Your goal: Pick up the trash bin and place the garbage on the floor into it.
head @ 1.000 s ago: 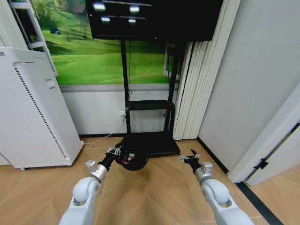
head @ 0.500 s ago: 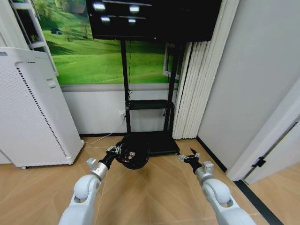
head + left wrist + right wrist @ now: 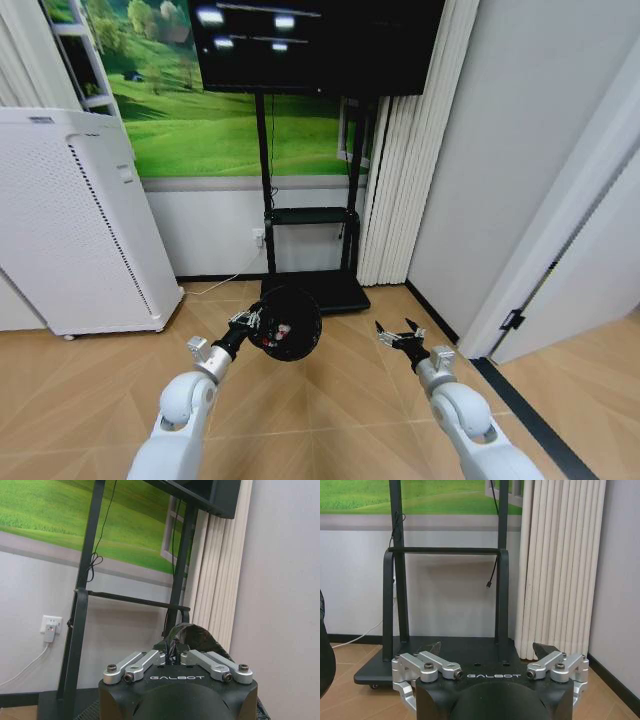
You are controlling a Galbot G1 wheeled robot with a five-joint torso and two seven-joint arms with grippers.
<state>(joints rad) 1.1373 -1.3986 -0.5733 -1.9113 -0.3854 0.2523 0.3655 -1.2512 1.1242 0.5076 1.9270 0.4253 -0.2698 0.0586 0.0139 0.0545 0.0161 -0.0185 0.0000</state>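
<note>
I hold the black trash bin [image 3: 288, 323] off the floor [image 3: 340, 410], tipped with its mouth toward the head camera. My left gripper [image 3: 250, 322] is shut on its rim. In the left wrist view that gripper [image 3: 172, 652] pinches the black bag liner [image 3: 196, 636]. Small red-and-white garbage pieces [image 3: 279, 333] lie inside the bin. My right gripper [image 3: 398, 335] hovers open and empty to the right of the bin, about level with it. The right wrist view shows the right gripper [image 3: 487, 650] with its fingers spread wide and the bin's edge [image 3: 324, 662] off to one side.
A black TV stand [image 3: 322, 291] on a wheeled base stands straight ahead against the wall. A white air purifier [image 3: 80, 225] is at the left, pleated curtains [image 3: 390, 190] and a wall corner at the right. A dark floor strip [image 3: 520, 408] runs by the door.
The whole head view has shifted, so the camera moved; the stand and door frame sit further left. Both arms keep the same pose and the bin stays gripped.
</note>
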